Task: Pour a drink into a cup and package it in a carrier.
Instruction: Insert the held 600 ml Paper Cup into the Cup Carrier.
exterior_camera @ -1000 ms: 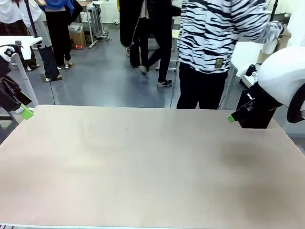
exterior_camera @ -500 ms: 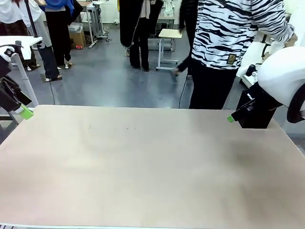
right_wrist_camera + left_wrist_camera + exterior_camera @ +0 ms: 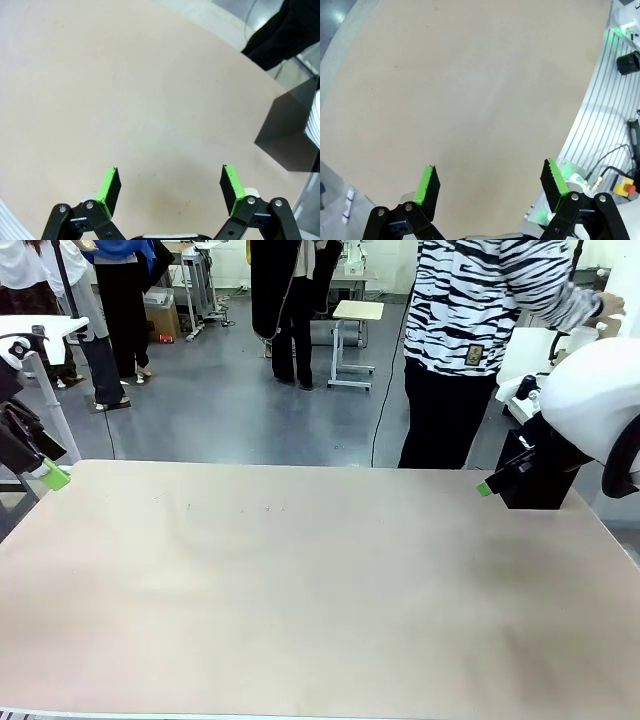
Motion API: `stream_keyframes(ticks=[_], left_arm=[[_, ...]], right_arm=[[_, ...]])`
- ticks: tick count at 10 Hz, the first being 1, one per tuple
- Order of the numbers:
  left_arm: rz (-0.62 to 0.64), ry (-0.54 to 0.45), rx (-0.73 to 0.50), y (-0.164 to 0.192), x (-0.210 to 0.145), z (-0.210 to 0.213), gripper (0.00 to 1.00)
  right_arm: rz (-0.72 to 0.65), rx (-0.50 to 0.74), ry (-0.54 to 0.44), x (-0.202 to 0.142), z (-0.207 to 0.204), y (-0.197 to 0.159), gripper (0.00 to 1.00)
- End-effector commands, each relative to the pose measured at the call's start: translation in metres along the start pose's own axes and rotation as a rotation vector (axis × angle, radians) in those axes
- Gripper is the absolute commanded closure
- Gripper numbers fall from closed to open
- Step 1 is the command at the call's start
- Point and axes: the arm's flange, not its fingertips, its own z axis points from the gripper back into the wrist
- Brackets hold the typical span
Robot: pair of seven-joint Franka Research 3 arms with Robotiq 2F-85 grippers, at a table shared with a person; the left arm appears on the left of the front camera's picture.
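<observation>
Beige tabletop [image 3: 300, 590] lay bare; left gripper [image 3: 492, 182] and right gripper [image 3: 170, 185] gaped wide, holding nothing. A reach to the far right corner risked striking the black box [image 3: 540, 485].

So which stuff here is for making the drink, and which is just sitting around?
For the job:
- left gripper, open, holding nothing
- right gripper, open, holding nothing
- table, where the work happens

Just around:
- black box at the table's far right corner
- person in a striped top standing behind the table
- small stool on the floor
</observation>
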Motion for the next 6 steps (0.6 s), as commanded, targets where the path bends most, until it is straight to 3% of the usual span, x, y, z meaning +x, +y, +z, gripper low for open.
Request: stream_keyframes(ticks=[1, 6], left_arm=[[0.020, -0.011, -0.013, -0.0010, 0.0019, 0.0008, 0.00], [0.020, -0.011, -0.013, -0.0010, 0.0019, 0.0008, 0.00]], right_arm=[[0.019, 0.011, -0.007, -0.0023, -0.0006, -0.0015, 0.00], [0.019, 0.011, -0.007, -0.0023, -0.0006, -0.0015, 0.00]])
